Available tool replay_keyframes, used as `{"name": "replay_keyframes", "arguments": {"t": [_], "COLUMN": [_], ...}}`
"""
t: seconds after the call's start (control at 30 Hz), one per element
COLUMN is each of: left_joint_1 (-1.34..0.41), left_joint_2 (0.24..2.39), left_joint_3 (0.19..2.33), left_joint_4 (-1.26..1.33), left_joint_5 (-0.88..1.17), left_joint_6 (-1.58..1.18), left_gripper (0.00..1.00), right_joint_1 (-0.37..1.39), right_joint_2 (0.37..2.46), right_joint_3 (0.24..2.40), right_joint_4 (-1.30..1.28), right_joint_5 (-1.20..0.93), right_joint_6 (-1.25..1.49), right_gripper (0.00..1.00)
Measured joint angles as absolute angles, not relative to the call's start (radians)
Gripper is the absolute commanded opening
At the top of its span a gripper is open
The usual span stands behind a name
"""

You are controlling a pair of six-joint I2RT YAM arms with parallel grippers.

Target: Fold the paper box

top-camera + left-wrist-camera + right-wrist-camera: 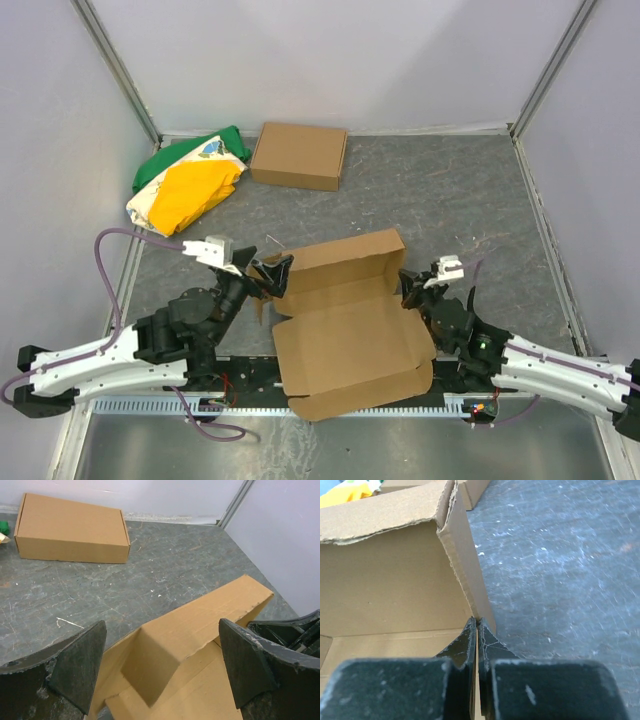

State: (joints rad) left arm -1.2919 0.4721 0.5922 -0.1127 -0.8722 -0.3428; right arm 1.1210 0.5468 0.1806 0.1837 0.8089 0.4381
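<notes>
The paper box (350, 335): a plain brown cardboard die-cut sheet, partly folded and open on top. Its wide base panel lies flat at the near edge of the table (450, 190), and the nearest flap reaches over that edge. The far long wall is raised, with a short flap bent inward at its left end. The right side wall stands upright, its cut edges rough.

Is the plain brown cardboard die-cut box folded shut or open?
Open: the paper box has one long wall raised, its large panel spread flat.

The left gripper (161, 628) stands wide open over the paper box (210, 611).
</notes>
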Motion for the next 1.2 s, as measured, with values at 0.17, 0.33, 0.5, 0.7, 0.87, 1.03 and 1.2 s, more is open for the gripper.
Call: {"name": "replay_keyframes", "arguments": {"t": [0.17, 0.33, 0.5, 0.7, 0.87, 1.03, 1.2], "left_joint_1": [-1.292, -1.292, -1.291, -1.291, -1.291, -1.291, -1.291], "left_joint_2": [0.503, 0.524, 0.53, 0.478, 0.364, 0.355, 0.393], "left_joint_3": [0.558, 0.519, 0.471, 0.314, 0.221, 0.215, 0.185], "left_joint_4": [-0.069, -0.015, 0.071, 0.151, 0.046, -0.219, -0.308], "left_joint_5": [-0.892, -0.928, -1.033, -1.217, -1.357, -1.417, -1.431], "left_joint_6": [-0.323, -0.284, -0.254, -0.269, -0.493, -0.875, -1.076], "left_gripper": [0.99, 0.99, 0.99, 0.89, 0.99, 0.97, 0.99], "right_joint_1": [1.121, 1.121, 1.119, 1.118, 1.118, 1.118, 1.118], "right_joint_2": [0.423, 0.405, 0.49, 0.638, 0.65, 0.595, 0.524], "right_joint_3": [0.052, 0.016, 0.017, 0.059, 0.1, 0.103, 0.108], "right_joint_4": [0.185, 0.208, 0.264, 0.332, 0.309, 0.239, 0.164], "right_joint_5": [0.901, 1.017, 1.118, 1.181, 1.191, 1.188, 1.16], "right_joint_6": [0.514, 0.562, 0.581, 0.574, 0.598, 0.629, 0.631], "right_gripper": [0.02, 0.02, 0.02, 0.02, 0.02, 0.02, 0.08]}}
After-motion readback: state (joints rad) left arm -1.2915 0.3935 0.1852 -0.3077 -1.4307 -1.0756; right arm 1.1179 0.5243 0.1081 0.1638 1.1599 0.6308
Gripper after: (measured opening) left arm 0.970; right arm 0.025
